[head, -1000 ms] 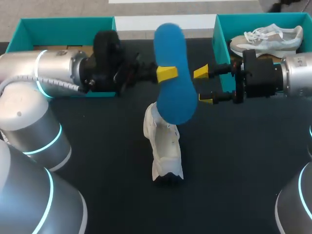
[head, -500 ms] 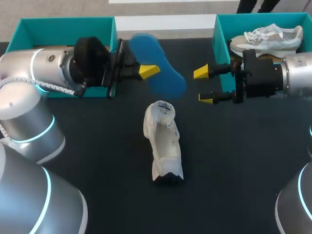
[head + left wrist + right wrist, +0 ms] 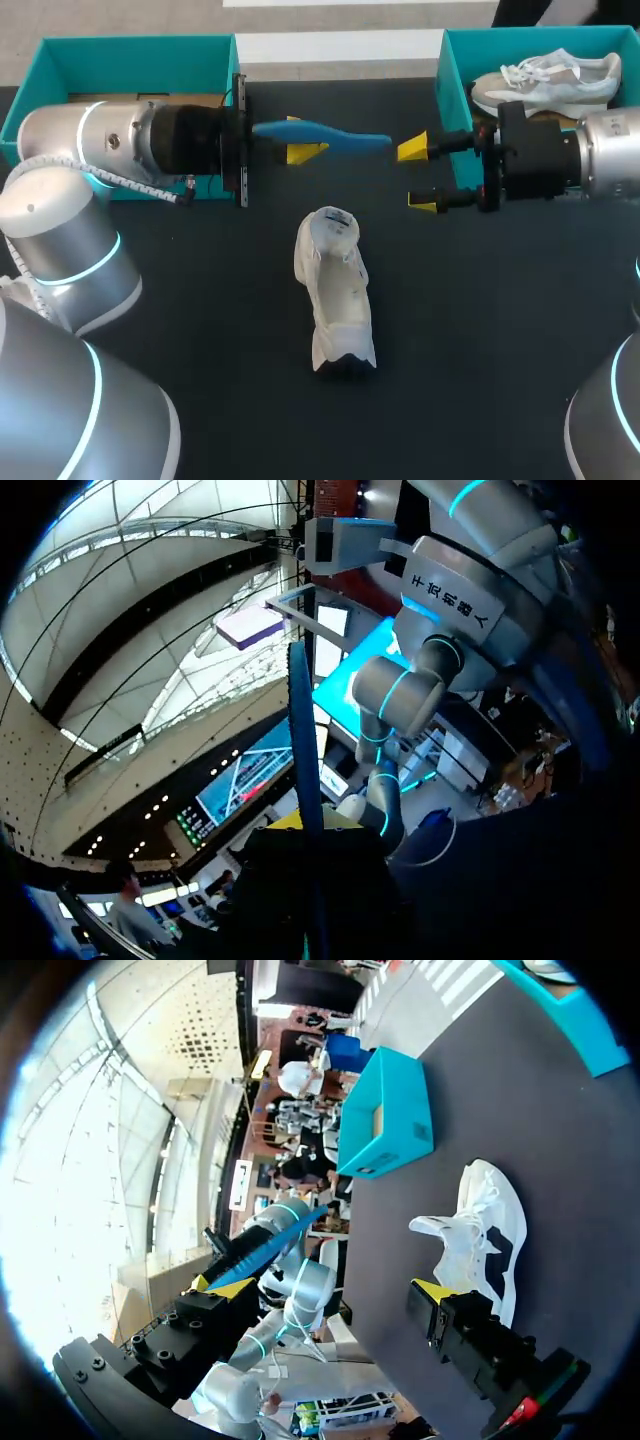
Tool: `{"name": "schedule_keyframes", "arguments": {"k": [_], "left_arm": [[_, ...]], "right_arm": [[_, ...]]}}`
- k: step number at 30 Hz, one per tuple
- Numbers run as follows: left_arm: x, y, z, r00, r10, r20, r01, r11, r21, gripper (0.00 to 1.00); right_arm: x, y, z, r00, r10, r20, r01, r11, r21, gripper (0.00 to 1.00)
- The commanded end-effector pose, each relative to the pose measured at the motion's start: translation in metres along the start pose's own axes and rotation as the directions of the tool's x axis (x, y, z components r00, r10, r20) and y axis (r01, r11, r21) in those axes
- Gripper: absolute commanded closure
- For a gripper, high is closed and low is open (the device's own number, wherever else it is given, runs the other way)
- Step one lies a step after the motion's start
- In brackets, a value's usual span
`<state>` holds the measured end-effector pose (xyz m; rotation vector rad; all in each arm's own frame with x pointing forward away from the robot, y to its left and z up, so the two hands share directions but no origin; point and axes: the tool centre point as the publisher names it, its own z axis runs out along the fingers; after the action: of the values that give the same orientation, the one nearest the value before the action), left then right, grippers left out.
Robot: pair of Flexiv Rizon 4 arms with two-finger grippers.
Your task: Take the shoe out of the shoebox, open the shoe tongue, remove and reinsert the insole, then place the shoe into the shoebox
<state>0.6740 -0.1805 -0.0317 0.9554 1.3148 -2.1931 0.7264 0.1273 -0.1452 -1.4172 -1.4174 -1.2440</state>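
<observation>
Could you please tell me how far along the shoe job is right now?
Done: the white shoe lies on the table, insole out. In hand: the left gripper is shut on the blue insole, held edge-on off the table; the right gripper is open, empty. Left: reinserting the insole and returning the shoe to a shoebox.

You have even overhead light on the dark table point(image 3: 200, 330); the white shoe point(image 3: 335, 300) casts barely any shadow. Both wrist views: strong glare from overhead lighting, near foreground reads dark.
</observation>
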Motion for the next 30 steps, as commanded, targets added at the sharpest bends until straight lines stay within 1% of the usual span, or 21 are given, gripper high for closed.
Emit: {"name": "schedule_keyframes", "arguments": {"k": [1,10,12,13,15,16,17,18,20,21,22,23,25,27,30], "left_arm": [[0.000,0.007,0.000,0.998,0.060,-0.003,-0.060,0.998,0.029,1.00],[0.000,0.007,0.000,0.998,0.060,-0.003,-0.060,0.998,0.029,1.00],[0.002,0.007,-0.008,0.987,0.142,-0.079,-0.144,0.989,-0.020,1.00],[0.003,0.009,-0.013,0.988,0.142,-0.060,-0.143,0.990,-0.020,1.00],[0.004,0.009,-0.020,0.969,0.225,-0.104,-0.231,0.972,-0.050,1.00],[0.004,0.010,-0.023,0.966,0.241,-0.093,-0.246,0.968,-0.052,1.00],[0.004,0.009,-0.025,0.949,0.296,-0.105,-0.302,0.952,-0.049,1.00],[0.004,0.010,-0.028,0.948,0.293,-0.120,-0.302,0.951,-0.065,1.00],[0.005,0.011,-0.031,0.916,0.377,-0.135,-0.389,0.919,-0.067,1.00],[0.007,0.012,-0.033,0.916,0.375,-0.147,-0.389,0.918,-0.082,1.00],[0.010,0.014,-0.035,0.893,0.413,-0.182,-0.433,0.897,-0.092,1.00],[0.011,0.016,-0.036,0.896,0.406,-0.180,-0.426,0.900,-0.090,1.00],[0.018,0.023,-0.039,0.887,0.400,-0.231,-0.434,0.893,-0.121,1.00],[0.023,0.027,-0.040,0.878,0.410,-0.247,-0.450,0.883,-0.134,1.00],[0.030,0.032,-0.041,0.842,0.471,-0.262,-0.516,0.845,-0.140,1.00]], "right_arm": [[-0.001,0.001,0.003,1.000,0.000,0.000,0.000,1.000,-0.001,0.00],[-0.001,0.001,0.003,1.000,0.000,0.000,0.000,1.000,-0.001,0.00],[-0.001,0.001,0.003,1.000,0.000,0.000,0.000,1.000,-0.001,0.00],[-0.001,0.001,0.003,1.000,0.000,0.000,0.000,1.000,-0.001,0.00],[0.000,0.001,0.002,1.000,0.006,0.000,-0.006,1.000,0.003,0.00],[0.002,0.001,0.001,1.000,0.002,0.001,-0.002,1.000,0.001,0.00],[0.004,0.002,0.001,1.000,0.008,0.007,-0.008,1.000,-0.007,0.00],[0.006,0.003,0.000,1.000,0.009,0.008,-0.009,1.000,-0.007,0.00],[0.009,0.004,-0.002,1.000,0.022,0.012,-0.022,1.000,-0.014,0.00],[0.012,0.006,-0.002,0.999,0.031,0.014,-0.031,0.999,-0.018,0.00],[0.014,0.007,-0.003,0.999,0.041,0.014,-0.041,0.999,-0.023,0.00],[0.015,0.008,-0.003,0.999,0.039,0.013,-0.038,0.999,-0.022,0.00],[0.021,0.011,-0.003,0.999,0.040,0.011,-0.040,0.998,-0.040,0.00],[0.025,0.013,-0.003,1.000,0.030,0.004,-0.030,0.998,-0.047,0.00],[0.028,0.015,-0.002,1.000,0.025,-0.004,-0.025,0.999,-0.046,0.00]]}}
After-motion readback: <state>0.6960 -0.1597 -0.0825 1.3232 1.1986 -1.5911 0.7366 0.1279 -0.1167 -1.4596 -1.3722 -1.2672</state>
